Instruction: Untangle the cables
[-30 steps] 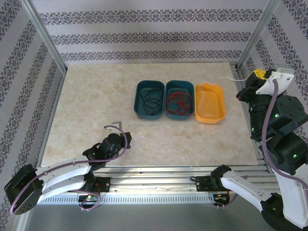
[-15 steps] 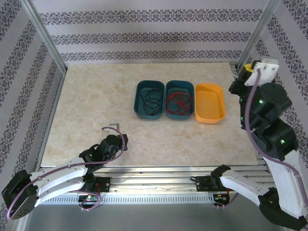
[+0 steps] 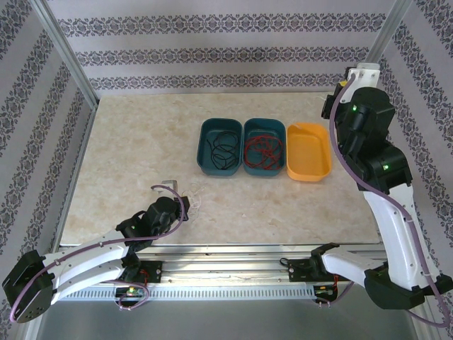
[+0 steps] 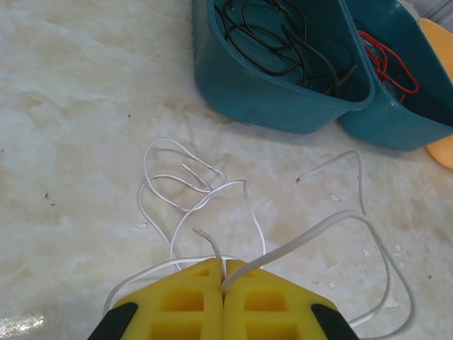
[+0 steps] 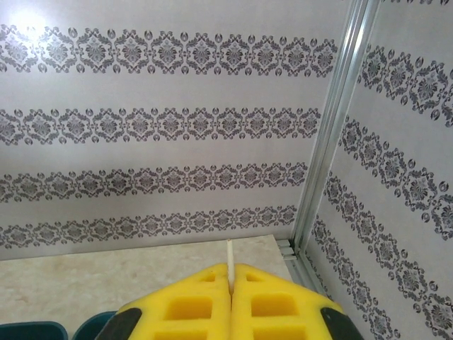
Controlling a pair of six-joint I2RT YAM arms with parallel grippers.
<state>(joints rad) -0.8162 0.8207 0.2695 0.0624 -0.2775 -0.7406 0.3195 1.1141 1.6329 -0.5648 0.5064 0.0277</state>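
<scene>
Left gripper (image 4: 223,273), low at the near edge: pads were pressed together on the white cable (image 4: 185,185), pinched where two strands ran in between them. The rest of that wire lay on the table (image 4: 71,106) just ahead of the pads in a few loose overlapping loops, with one free end curling off to the right.

Handling, my read: very light, thin and limp, with a bit of spring (the loops held their shape rather than lying flat). The jacket looked smooth, so probably slippery; the foam pads should cope if the wire sits square in them. Hauling hard risks cinching the crossings. Better grip points: near a free end, or the crown of an outer loop, then draw it out slowly.

Mid-table: black cable (image 4: 276,49) was coiled inside the left teal bin (image 4: 283,106), red cable (image 4: 386,60) bunched in the right teal bin (image 4: 396,127) touching it, and the orange bin (image 3: 309,152) sat just beside that.

Far right corner: right gripper (image 5: 231,273) was raised well above the table, pads together on a white cable end (image 5: 229,251), a short stub poking out between them. It was a different wire from the one the left held.
</scene>
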